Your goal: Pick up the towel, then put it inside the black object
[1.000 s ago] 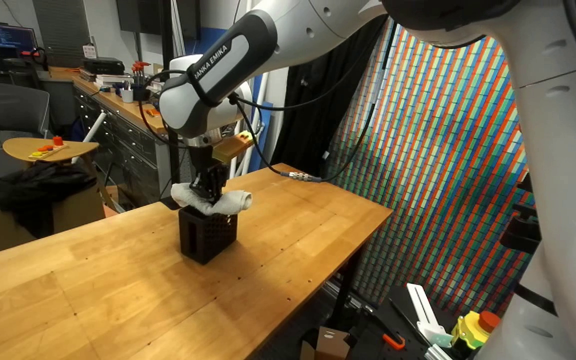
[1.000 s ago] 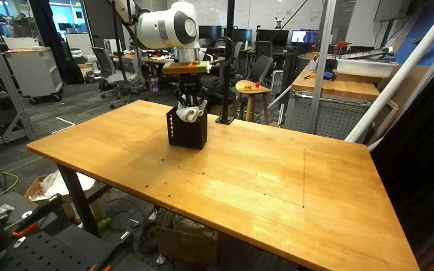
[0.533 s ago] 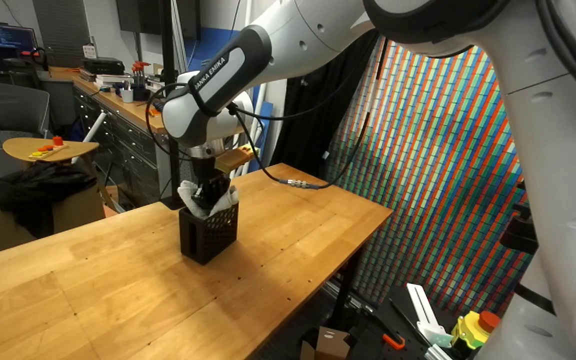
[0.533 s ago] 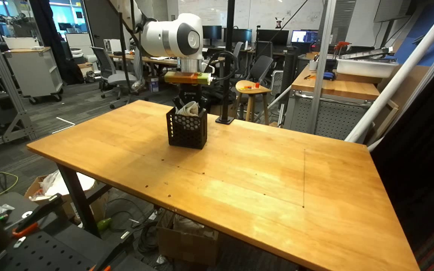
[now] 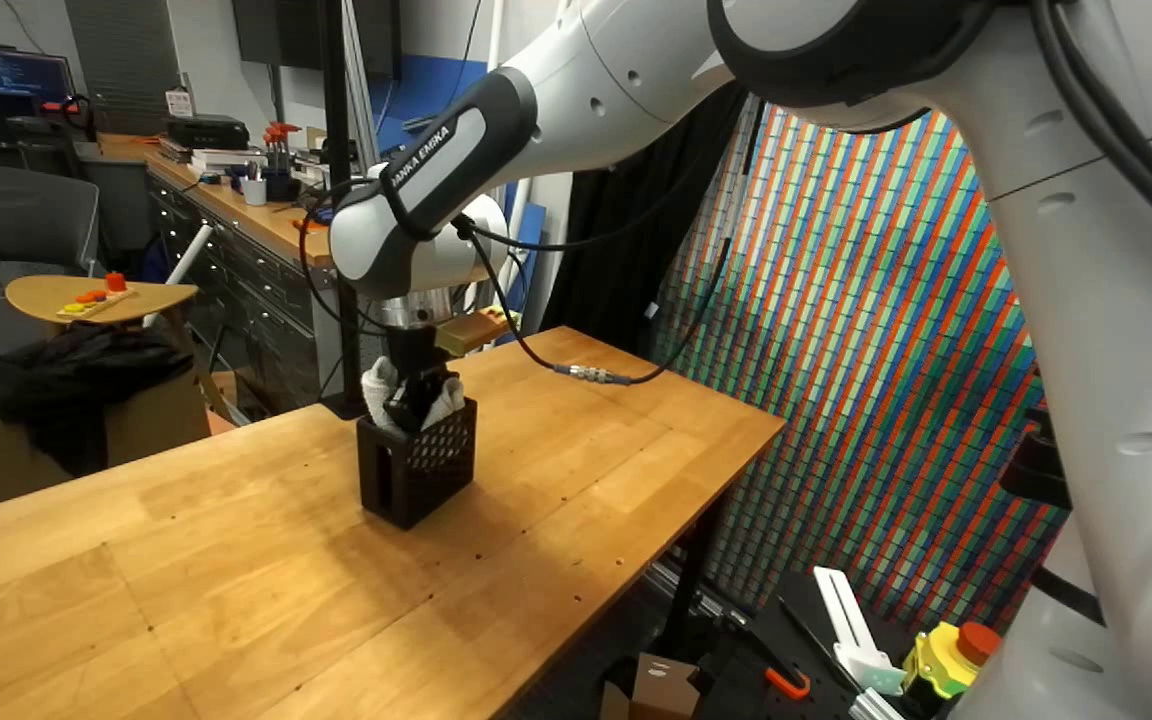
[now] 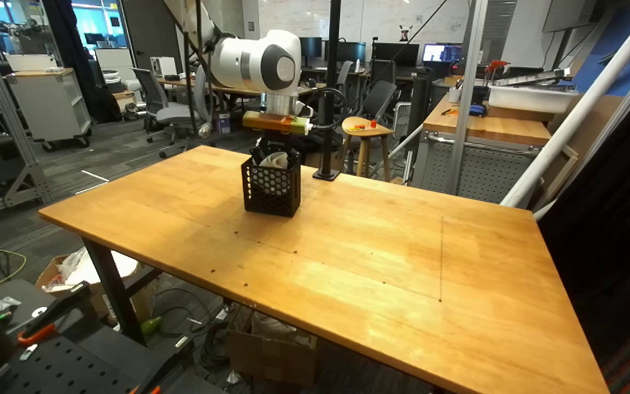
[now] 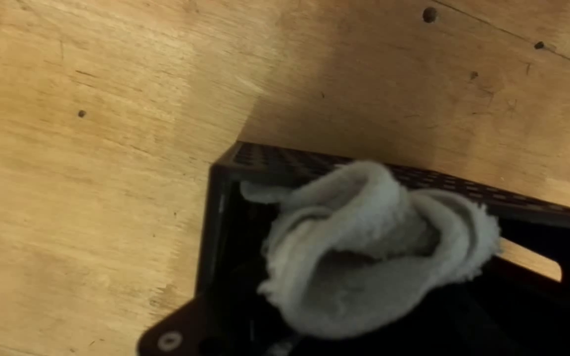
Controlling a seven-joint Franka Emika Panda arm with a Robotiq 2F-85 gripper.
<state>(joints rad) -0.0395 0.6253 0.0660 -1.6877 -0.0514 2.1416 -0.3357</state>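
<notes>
The pincer (image 5: 416, 405) reaches down into the mouth of the black basket (image 5: 436, 485), its jaws pressed together and pinching the towel (image 7: 369, 287); the fingertips themselves are hidden by it and by the basket's walls. The towel, whitish and bunched into loose loops, is partly inside the basket: in an exterior view two of its ends stand up above the basket's rim, to either side of the pincer, while in the wrist view its folds come up beside the basket's perforated wall. The basket stands upright. Directly above it, over the pincer, sits a flat yellow and amber block (image 6: 276, 123), and higher over the basket is the white arm (image 6: 255, 61). Beneath the basket spreads the wooden worktop (image 5: 266, 540), with small dark holes (image 7: 429, 15) in its surface near the basket. Also near the basket, a black pole (image 6: 334, 44) rises from a flat base (image 6: 326, 174) at the worktop's edge. Well apart from the basket, beyond that edge, stands a wooden stool (image 5: 161, 298) with small red and yellow pieces (image 5: 115, 283) on it. Lower than the basket, under the worktop, is a cardboard box (image 6: 274, 355).
</notes>
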